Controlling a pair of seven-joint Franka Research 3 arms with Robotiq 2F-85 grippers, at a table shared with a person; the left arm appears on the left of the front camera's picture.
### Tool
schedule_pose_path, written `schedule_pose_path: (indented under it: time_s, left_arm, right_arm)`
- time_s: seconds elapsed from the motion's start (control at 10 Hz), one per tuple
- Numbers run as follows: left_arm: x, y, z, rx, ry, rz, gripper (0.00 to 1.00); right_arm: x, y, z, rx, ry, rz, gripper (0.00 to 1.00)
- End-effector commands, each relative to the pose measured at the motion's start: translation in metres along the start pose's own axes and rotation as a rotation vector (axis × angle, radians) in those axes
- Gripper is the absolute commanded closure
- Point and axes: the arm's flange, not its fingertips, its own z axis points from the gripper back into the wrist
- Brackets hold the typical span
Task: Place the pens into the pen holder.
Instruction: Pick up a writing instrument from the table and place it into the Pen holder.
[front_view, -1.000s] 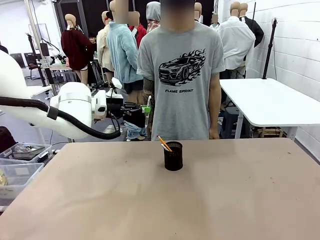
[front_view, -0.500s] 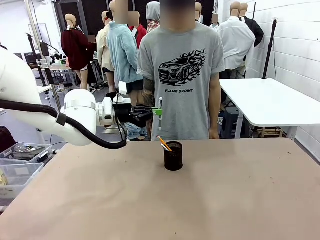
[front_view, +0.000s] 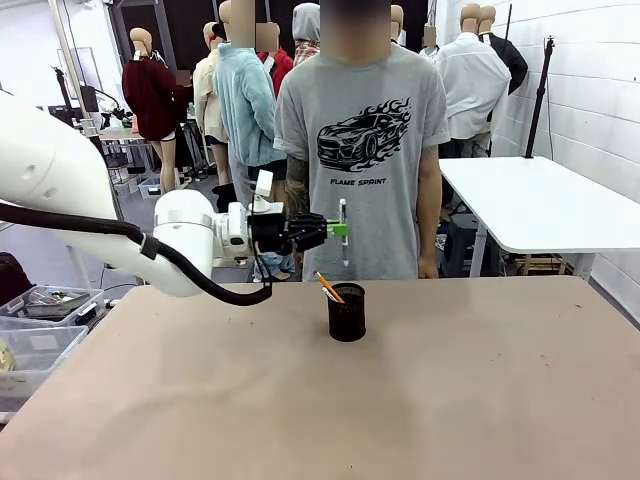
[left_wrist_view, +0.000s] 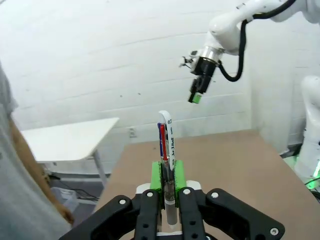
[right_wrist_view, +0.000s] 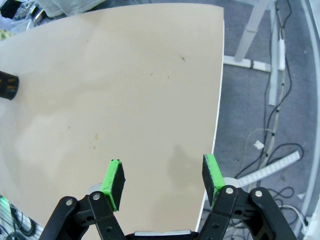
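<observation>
The black mesh pen holder (front_view: 347, 312) stands mid-table with the yellow-orange pencil (front_view: 328, 287) leaning out of it to the left. My left gripper (front_view: 340, 229) hovers just above the holder, shut on the silver-white pen (front_view: 343, 233), which hangs upright with its dark tip down. In the left wrist view the pen (left_wrist_view: 167, 152) sits pinched between the green pads (left_wrist_view: 158, 175). My right gripper (right_wrist_view: 164, 176) is open and empty high over the table's right part; the holder (right_wrist_view: 8, 85) shows at that view's left edge.
A person in a grey car-print T-shirt (front_view: 365, 140) stands at the far edge behind the holder, arms down. A white side table (front_view: 540, 205) stands at back right. Clear bins (front_view: 35, 325) sit off the table's left edge. The right arm (left_wrist_view: 220, 35) hangs high.
My left arm has swung right with the pen, from beside the person's hip to a spot above and just left of the holder. The holder and pencil have not moved.
</observation>
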Motion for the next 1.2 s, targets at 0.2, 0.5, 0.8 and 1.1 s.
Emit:
schedule_pose_path:
  time_s: [0.2,0.5,0.8,1.1]
  left_arm:
    - [-0.033,0.018,-0.031,-0.093,0.078,0.105,1.00]
    - [-0.046,0.020,-0.027,-0.087,0.102,0.147,1.00]
    - [-0.056,0.021,-0.018,-0.061,0.150,0.161,1.00]
    - [-0.062,0.021,-0.016,-0.070,0.175,0.184,1.00]
  right_arm:
    - [-0.002,0.000,-0.001,-0.003,0.003,0.014,0.22]
    - [-0.002,0.000,-0.001,-0.003,0.003,0.014,0.22]
    - [-0.002,0.000,-0.001,-0.003,0.003,0.014,0.22]
    - [-0.002,0.000,-0.001,-0.003,0.003,0.014,0.22]
